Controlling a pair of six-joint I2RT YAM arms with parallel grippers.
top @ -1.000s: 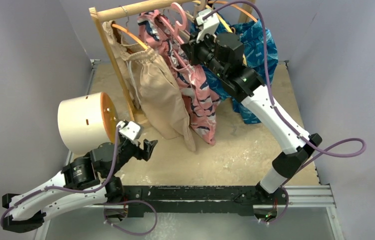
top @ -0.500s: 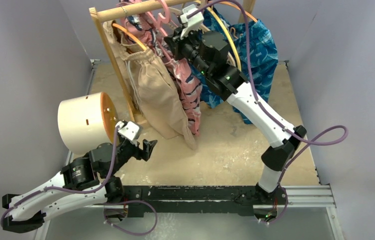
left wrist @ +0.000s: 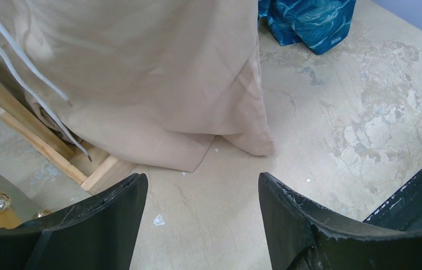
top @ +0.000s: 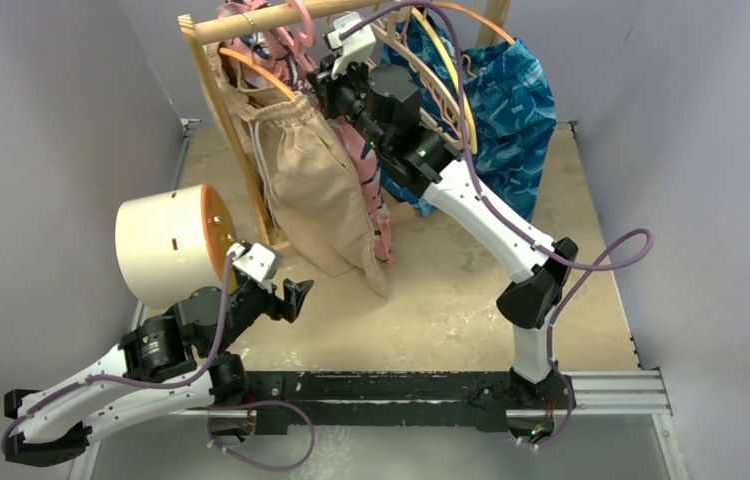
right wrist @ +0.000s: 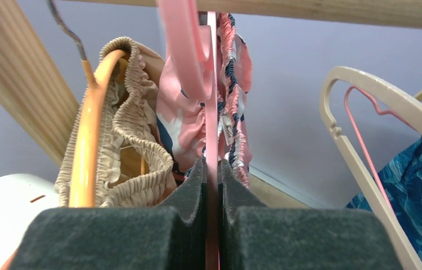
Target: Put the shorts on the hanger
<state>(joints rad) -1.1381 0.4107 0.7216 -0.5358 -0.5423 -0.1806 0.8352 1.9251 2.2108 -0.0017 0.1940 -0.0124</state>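
Right wrist view: the right gripper pinches the hanger tightly, probably to hook it, carrying the shorts, on the rod; the left gripper is wide open, holding nothing.

hanger: smooth glossy pink plastic. shorts: thin printed cloth, gathered elastic waist. right gripper pads: matt dark foam, grainy. left gripper fingers: black plastic, scuffed edges. rack: bare wood, visible grain. orange hanger: glossy coating, metal wire hook. beige shorts: matt woven cloth. table: rough, mottled, worn.
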